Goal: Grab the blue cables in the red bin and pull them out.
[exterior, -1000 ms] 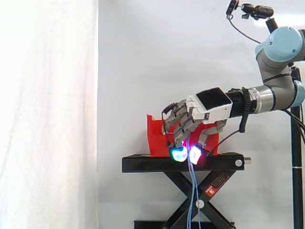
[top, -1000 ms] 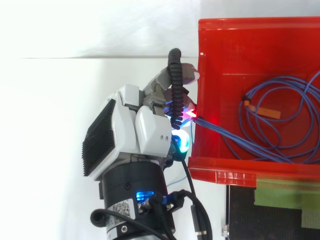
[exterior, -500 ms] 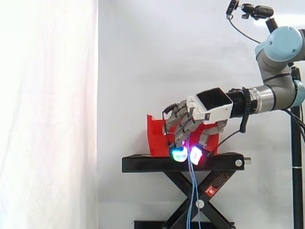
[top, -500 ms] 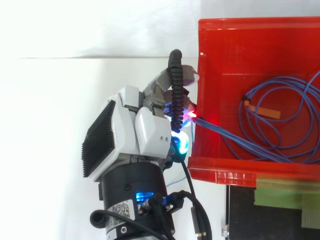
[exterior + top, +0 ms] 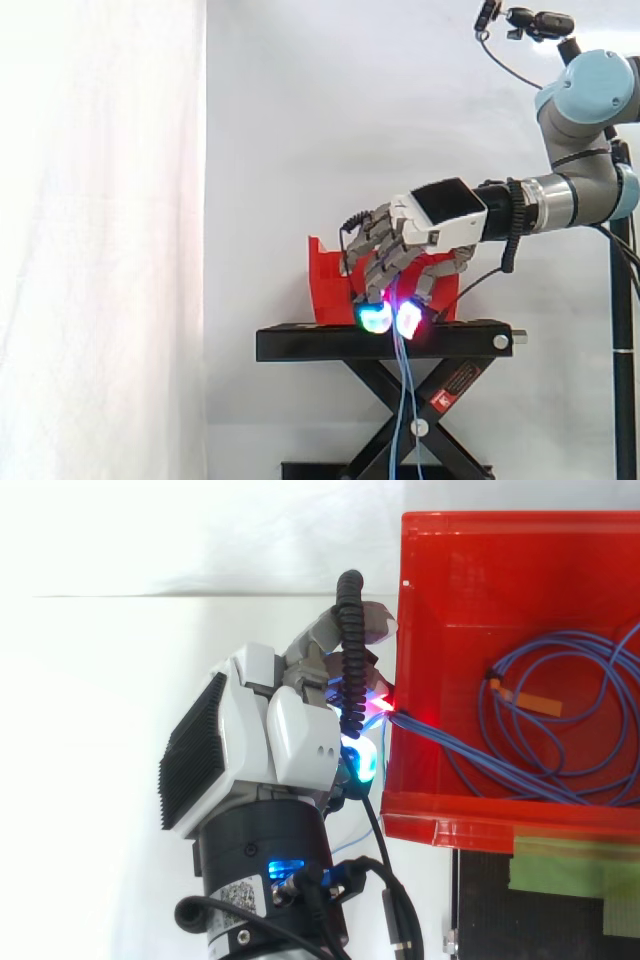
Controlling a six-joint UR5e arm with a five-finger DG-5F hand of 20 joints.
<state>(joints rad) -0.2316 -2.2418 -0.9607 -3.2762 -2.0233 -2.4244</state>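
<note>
Arm and hand (image 5: 295, 745): since half a second ago the hand has drawn slightly off toward 9 o'clock in the top view and risen a touch in the side view. I take this as the pull beginning, with little gained yet.

Black stand (image 5: 320, 343) carries the red bin (image 5: 470, 550).

Hand state: clenched on the blue cables (image 5: 440, 740), just outside the bin's 9 o'clock wall.

The coil lies at the bin's 3 o'clock, with strands hanging toward 6 o'clock below the glowing fingertips (image 5: 376, 318).

Obstruction: the cables bear on the wall and may drag the bin. The orange tag (image 5: 535, 702) could snag.
</note>
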